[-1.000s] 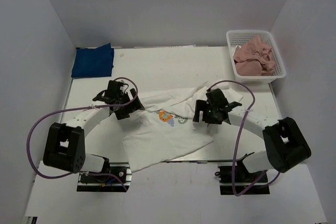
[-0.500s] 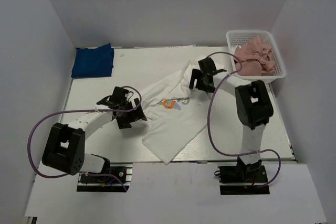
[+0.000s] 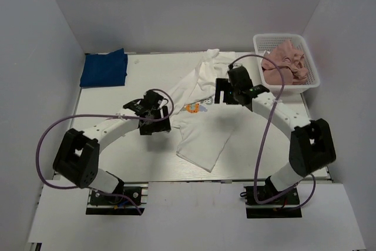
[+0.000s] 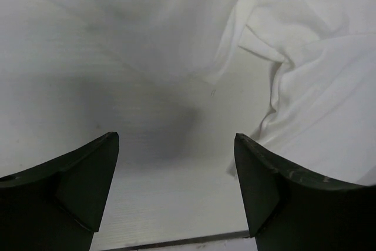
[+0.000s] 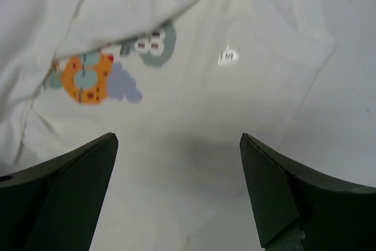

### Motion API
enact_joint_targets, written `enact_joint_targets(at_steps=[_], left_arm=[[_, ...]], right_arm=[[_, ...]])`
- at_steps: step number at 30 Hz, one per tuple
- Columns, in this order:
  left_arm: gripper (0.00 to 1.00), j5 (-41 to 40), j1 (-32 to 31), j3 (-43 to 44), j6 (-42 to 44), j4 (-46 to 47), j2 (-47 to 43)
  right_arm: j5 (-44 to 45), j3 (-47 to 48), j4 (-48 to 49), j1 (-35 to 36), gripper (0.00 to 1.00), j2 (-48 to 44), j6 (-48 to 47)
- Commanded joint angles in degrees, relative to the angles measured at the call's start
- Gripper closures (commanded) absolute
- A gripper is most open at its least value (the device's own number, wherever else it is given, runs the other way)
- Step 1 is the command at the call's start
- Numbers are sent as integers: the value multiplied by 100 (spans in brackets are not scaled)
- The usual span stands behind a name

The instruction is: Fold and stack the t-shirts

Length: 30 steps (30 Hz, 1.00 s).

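The white t-shirt (image 3: 202, 136) with a cartoon print (image 3: 197, 107) lies crumpled in a long strip from the back middle of the table toward the front. My left gripper (image 3: 158, 121) is open and empty at its left edge; in the left wrist view (image 4: 176, 135) bare table lies between the jaws and white cloth (image 4: 317, 86) lies to the right. My right gripper (image 3: 226, 91) is open well above the shirt, beside the print (image 5: 88, 77), holding nothing (image 5: 179, 136). The blue t-shirt (image 3: 104, 67) lies folded at the back left. The pink t-shirt (image 3: 285, 63) is bunched in the basket.
A white mesh basket (image 3: 258, 45) stands at the back right corner. White walls close in the table on the left, back and right. Purple cables loop from both arms.
The white shirt has swung round and drawn into a narrower strip reaching farther back. My left gripper has moved right to its edge. My right arm has shifted, gripper still over the shirt's upper part.
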Motion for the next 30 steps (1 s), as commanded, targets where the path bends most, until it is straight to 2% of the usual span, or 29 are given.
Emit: enact_joint_targets(at_steps=[1,5,9,12,13,14,17,21,24,27,30], left_arm=[[12,-823,-310,636,164,-215,408],[17,-1358,-556,1165,164,-339,1049],[30,-1641,-609,1438,112,-339,1594],[54,-1887,-610,1666,-36,-558,1998],[82,-2001,-610,1728,-90,-724,2069],[98,-2141,-610,1781,-256,-882,2122],[100,-2142,-610,1860,-258,-814,1957],[100,-1372,-610,1860,93,-366,1316],[100,-904,-460,1799,164,47,770],[100,-1288,-355,2000,112,136,629],[100,-1693,-110,2509,-308,-338,900]], right_arm=[[-182,-778,-156,240,10,-445,163],[-604,-1690,36,478,10,-955,313],[-894,-2167,256,838,10,-1193,453],[-903,-2370,336,1076,10,-1203,489],[-886,-2379,345,1163,10,-1176,480],[-886,-2396,371,1260,10,-1132,489],[-930,-2405,537,1541,10,-974,462],[-851,-2344,731,1832,10,-474,506],[-693,-2247,617,1832,11,-69,979],[-701,-2387,529,1780,11,98,1349],[-667,-2712,468,1727,15,-50,1657]])
